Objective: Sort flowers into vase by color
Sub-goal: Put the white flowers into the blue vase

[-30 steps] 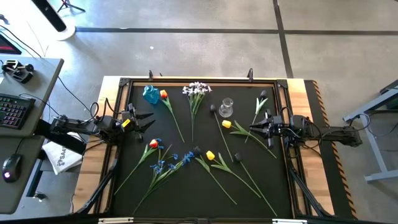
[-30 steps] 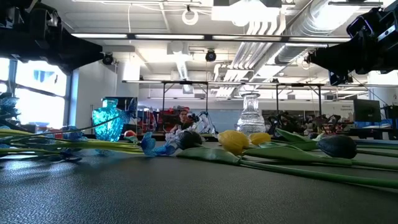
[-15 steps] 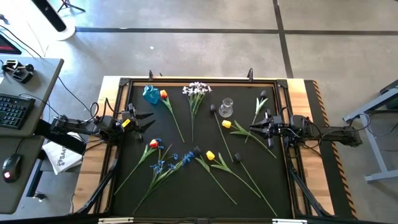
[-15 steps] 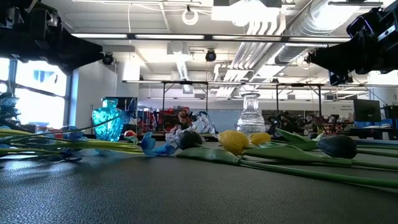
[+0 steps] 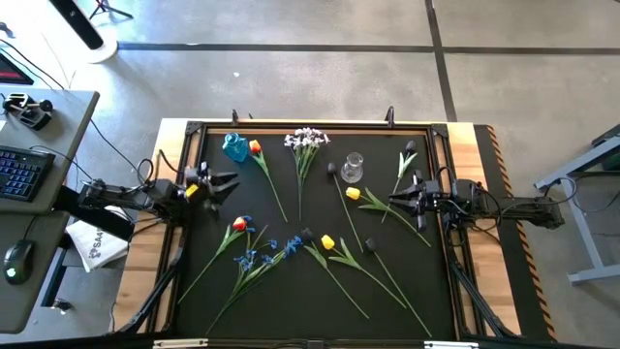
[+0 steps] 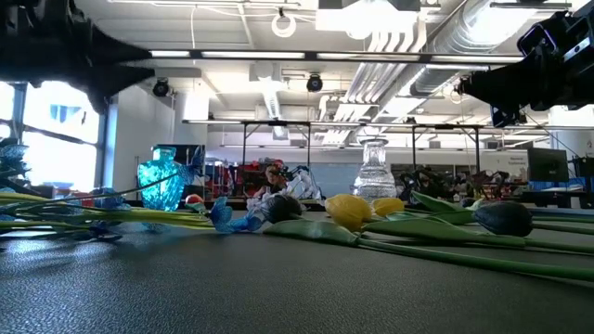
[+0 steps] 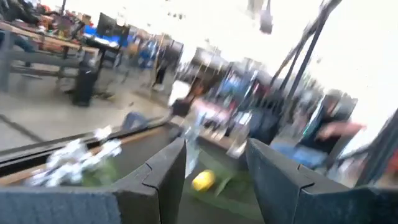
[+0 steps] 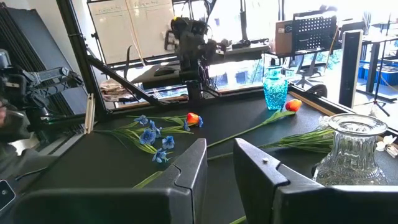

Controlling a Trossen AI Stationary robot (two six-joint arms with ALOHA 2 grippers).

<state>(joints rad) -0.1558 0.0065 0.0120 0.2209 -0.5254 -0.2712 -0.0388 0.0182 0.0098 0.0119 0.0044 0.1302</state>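
Long green-stemmed flowers lie flat and scattered on the black mat (image 5: pixel 291 301). There is a white spray (image 5: pixel 306 141), orange-red tulips (image 5: pixel 255 147) (image 5: pixel 239 225), yellow tulips (image 5: pixel 353 193) (image 5: pixel 327 241), blue sprays (image 5: pixel 254 255) and dark tulips (image 5: pixel 331 169) (image 5: pixel 369 246). A blue vase (image 5: pixel 234 147) and a clear glass vase (image 5: pixel 353 167) stand upright near the far edge. My left gripper (image 5: pixel 229 184) (image 7: pixel 216 155) hovers open at the mat's left edge. My right gripper (image 5: pixel 392 202) (image 8: pixel 221 149) hovers open at the right, above a leaf. Neither holds anything.
The mat has a raised frame (image 5: pixel 310 124) around it. A desk with a keyboard (image 5: pixel 19 173) and a mouse (image 5: pixel 14 260) stands left of the table, with a white bag (image 5: pixel 97 242) beside it. The mat's near strip has flower stems on it.
My left gripper has rolled about the line it points along and tipped slightly upward, staying in the same place. Nothing on the mat has moved.
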